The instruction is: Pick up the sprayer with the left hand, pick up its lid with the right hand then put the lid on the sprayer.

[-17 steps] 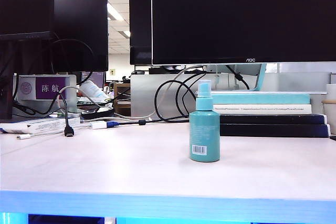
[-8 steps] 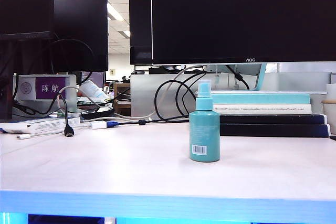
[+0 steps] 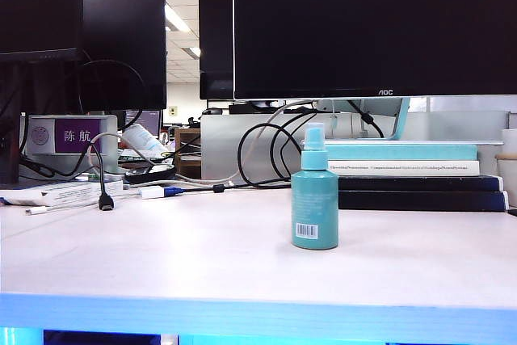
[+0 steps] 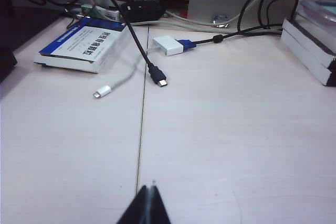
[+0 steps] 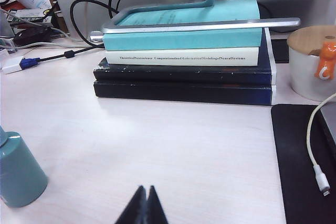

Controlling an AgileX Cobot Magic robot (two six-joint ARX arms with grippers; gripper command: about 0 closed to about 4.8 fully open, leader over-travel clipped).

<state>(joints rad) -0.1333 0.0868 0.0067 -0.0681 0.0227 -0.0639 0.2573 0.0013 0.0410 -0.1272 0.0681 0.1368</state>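
The teal sprayer (image 3: 315, 204) stands upright on the white table (image 3: 161, 256), its barcode label facing the exterior view. A pale, see-through lid (image 3: 313, 136) sits over its nozzle. In the right wrist view only the sprayer's lower body (image 5: 18, 177) shows at the picture's edge, well to the side of my right gripper (image 5: 146, 188), which is shut and empty above bare table. My left gripper (image 4: 149, 187) is also shut and empty, over the table seam, with the sprayer out of its view. Neither gripper shows in the exterior view.
A stack of books (image 3: 404, 174) under a monitor stand lies behind the sprayer. A blue-and-white box (image 4: 84, 43), a black cable plug (image 4: 157, 77) and a white adapter (image 4: 169, 45) lie at the far left. A white mug (image 5: 312, 69) and a black mat (image 5: 304, 166) are at the right.
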